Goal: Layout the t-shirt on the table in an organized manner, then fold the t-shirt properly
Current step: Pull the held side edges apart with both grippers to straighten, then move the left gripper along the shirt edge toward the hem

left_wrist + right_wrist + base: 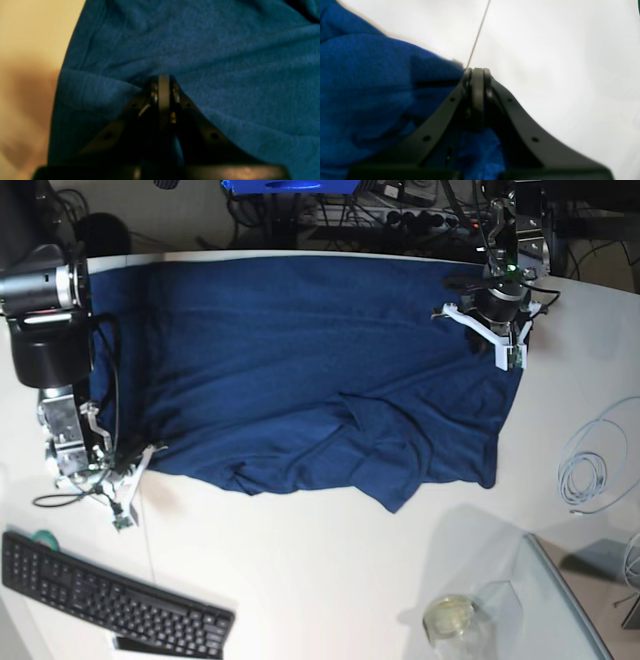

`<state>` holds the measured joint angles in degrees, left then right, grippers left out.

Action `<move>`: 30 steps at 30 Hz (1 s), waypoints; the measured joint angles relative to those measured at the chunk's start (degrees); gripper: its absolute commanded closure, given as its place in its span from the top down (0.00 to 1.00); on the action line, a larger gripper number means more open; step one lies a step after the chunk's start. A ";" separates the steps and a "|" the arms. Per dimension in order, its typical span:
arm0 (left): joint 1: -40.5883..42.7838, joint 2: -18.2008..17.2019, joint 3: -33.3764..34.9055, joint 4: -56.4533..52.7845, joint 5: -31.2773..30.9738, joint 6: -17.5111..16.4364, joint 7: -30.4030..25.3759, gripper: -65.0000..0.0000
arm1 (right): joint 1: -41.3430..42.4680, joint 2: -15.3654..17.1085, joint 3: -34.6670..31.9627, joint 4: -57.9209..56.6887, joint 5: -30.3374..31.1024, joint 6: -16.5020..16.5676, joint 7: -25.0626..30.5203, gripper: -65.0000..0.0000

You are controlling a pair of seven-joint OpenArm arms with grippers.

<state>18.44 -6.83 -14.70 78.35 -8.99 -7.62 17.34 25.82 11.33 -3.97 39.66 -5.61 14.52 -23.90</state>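
Note:
The dark navy t-shirt lies spread over the back half of the white table, with rumpled folds along its near hem. My left gripper sits at the shirt's right edge. In the left wrist view the left gripper is shut, and the t-shirt puckers toward its tips. My right gripper is at the shirt's near left corner. The right wrist view shows the right gripper shut on the edge of the t-shirt, with cloth between the fingers, right at the table's thin dark seam.
A black keyboard lies at the front left, with a green tape roll beside it. A coiled white cable rests at the right. A glass jar and a clear panel stand at the front right.

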 measured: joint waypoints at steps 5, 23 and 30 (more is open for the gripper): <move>0.00 -0.02 0.07 0.00 0.02 0.13 0.02 0.00 | 0.55 0.17 -0.04 -1.73 0.09 -3.87 4.09 0.00; 0.00 0.50 0.13 5.40 -0.04 0.13 1.33 0.00 | -5.81 -0.20 -0.37 12.83 0.09 -0.11 -6.56 0.00; 0.59 0.15 0.15 5.16 0.22 0.11 1.42 0.00 | -3.61 -0.24 0.00 3.93 0.11 -0.13 -3.26 0.00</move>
<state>19.03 -6.68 -14.55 83.50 -8.78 -7.51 18.76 22.22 11.09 -3.97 43.59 -5.50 14.39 -27.16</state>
